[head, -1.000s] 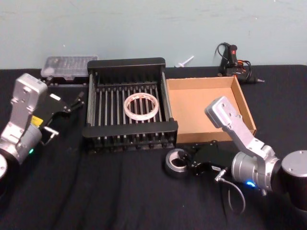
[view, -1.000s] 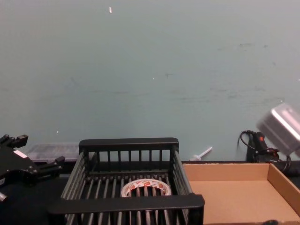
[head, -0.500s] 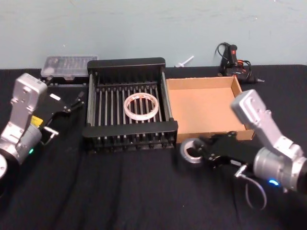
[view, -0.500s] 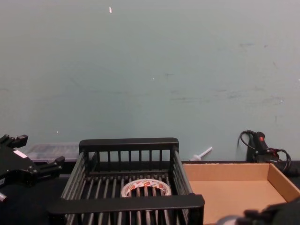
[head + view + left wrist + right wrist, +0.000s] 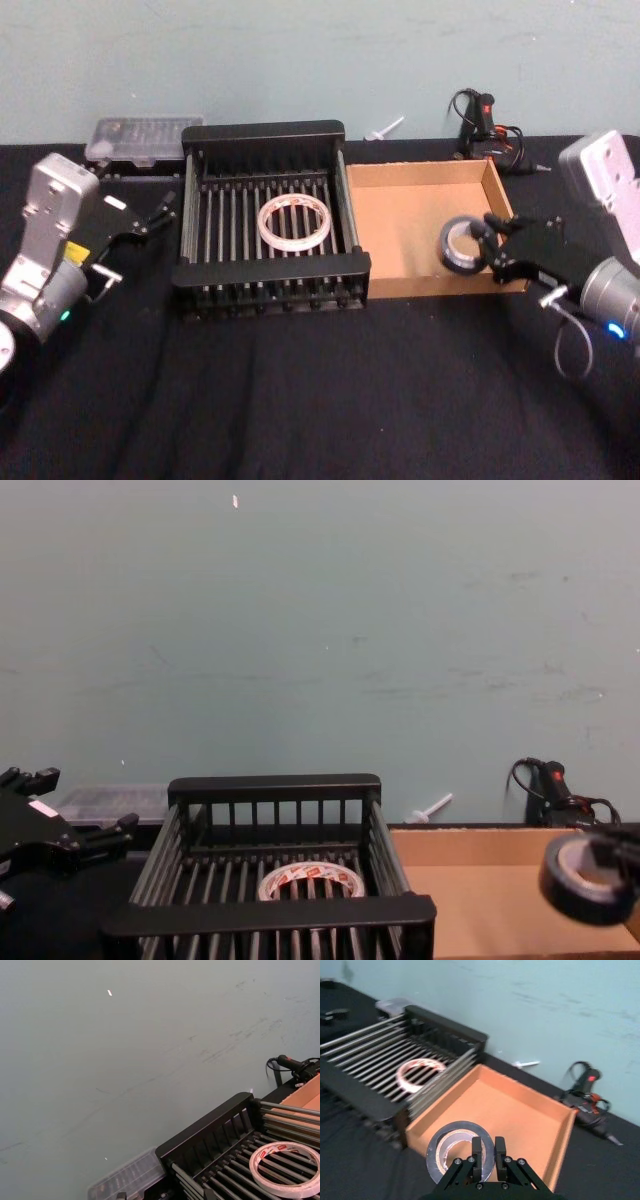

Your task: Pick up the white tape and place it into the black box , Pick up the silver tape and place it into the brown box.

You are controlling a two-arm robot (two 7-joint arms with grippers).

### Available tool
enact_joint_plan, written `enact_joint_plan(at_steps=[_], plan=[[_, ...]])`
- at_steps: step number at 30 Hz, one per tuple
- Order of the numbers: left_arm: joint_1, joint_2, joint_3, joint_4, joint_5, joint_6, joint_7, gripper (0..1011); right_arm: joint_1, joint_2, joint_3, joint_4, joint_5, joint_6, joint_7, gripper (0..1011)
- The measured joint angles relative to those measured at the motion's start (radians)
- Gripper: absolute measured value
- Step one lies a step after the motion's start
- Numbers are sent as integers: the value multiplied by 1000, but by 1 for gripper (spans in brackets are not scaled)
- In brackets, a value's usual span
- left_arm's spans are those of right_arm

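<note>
Lifted off the table since the earlier frame, the silver tape [image 5: 461,245] now hangs over the brown box [image 5: 412,215], jaws of the right gripper [image 5: 487,249] clamped on its wall.

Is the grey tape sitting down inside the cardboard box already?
No, the silver tape is up in the air, pinched by the right gripper above the brown box.

Scuffed teal wall [image 5: 320,630], blk tablecloth [image 5: 300,400]
</note>
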Motion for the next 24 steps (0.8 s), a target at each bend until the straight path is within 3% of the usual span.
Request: enact_joint_plan(at_steps=[13,20,24], plan=[[0,0,0,0,0,0,0,1001,158,-96,6,159,-44,-6,-32,158],[0,0,0,0,0,0,0,1001,268,-149,-21,281,-69,-8,-21,158],[0,0,0,0,0,0,0,1001,348,-190,-39,386,-78,3,-11,158]])
